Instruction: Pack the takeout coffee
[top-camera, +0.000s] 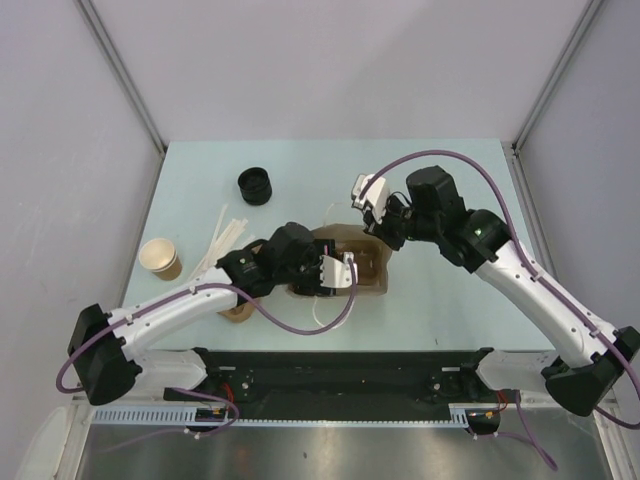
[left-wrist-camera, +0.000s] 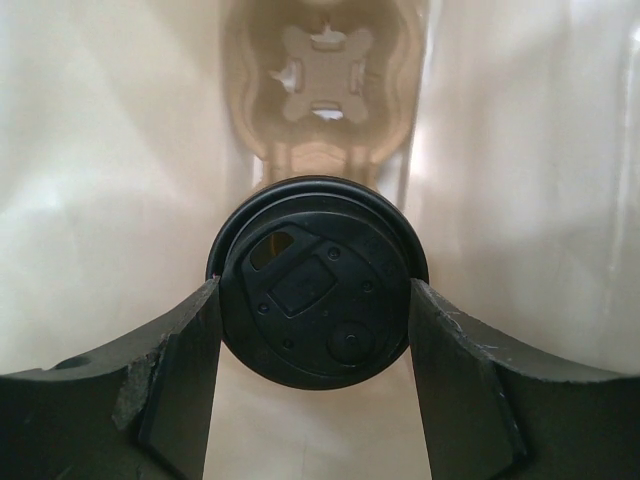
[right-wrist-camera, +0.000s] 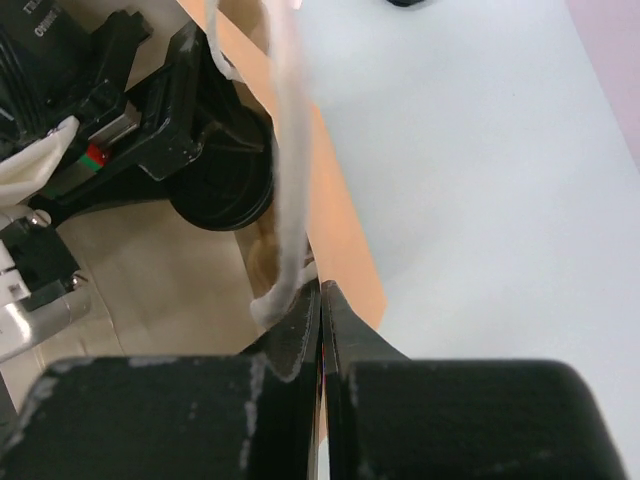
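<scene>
Where the left gripper reaches into the paper bag, we see its fingers set wide apart and closed on the takeout coffee, touching the black lid on both sides. Beyond the cup, at the bag's far end, lies a pulp carrier with one cross-cut socket showing, unfilled. The right gripper is pinched tight on the bag's rim beside a white handle, holding the mouth open.

We judge the packing about midway: the cup is inside the bag but not seated, so lowering, release and withdrawal are left.

We count one coffee, one bag and two carriers. Farther out on the table are one lidless tan cup, one loose bundle of white strips and one stack of black lids.
</scene>
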